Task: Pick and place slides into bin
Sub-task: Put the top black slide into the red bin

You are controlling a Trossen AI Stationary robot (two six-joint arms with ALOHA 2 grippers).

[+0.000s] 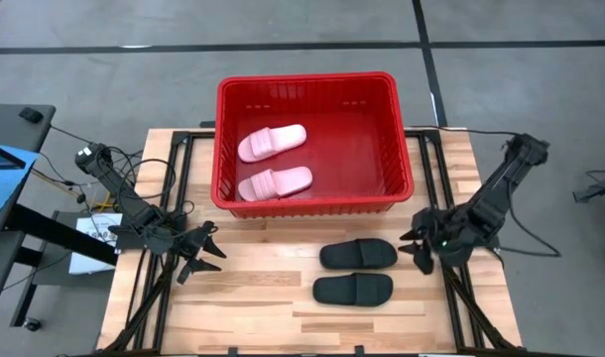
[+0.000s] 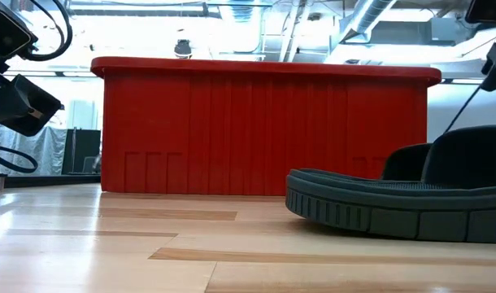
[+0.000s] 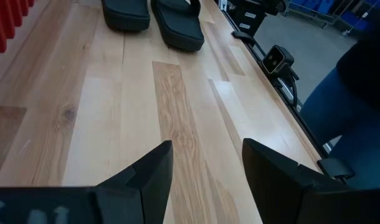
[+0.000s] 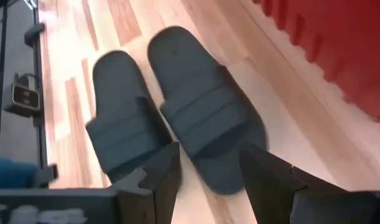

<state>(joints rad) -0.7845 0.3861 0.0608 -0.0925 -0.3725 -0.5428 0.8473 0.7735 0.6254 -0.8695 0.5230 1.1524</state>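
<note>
Pink slides binned in bin; black slides left, just ahead of released right hand; left hand released.

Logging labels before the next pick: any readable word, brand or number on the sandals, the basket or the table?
None readable. The black sandals, pink sandals and red basket show no lettering, nor does the table. Neither the left gripper nor the right gripper shows any.

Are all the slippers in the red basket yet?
Halfway. Two pink slides already lie in the bin. Nothing is held: the open right gripper hovers beside the two black slides, which remain on the table. The left gripper waits, open.
</note>
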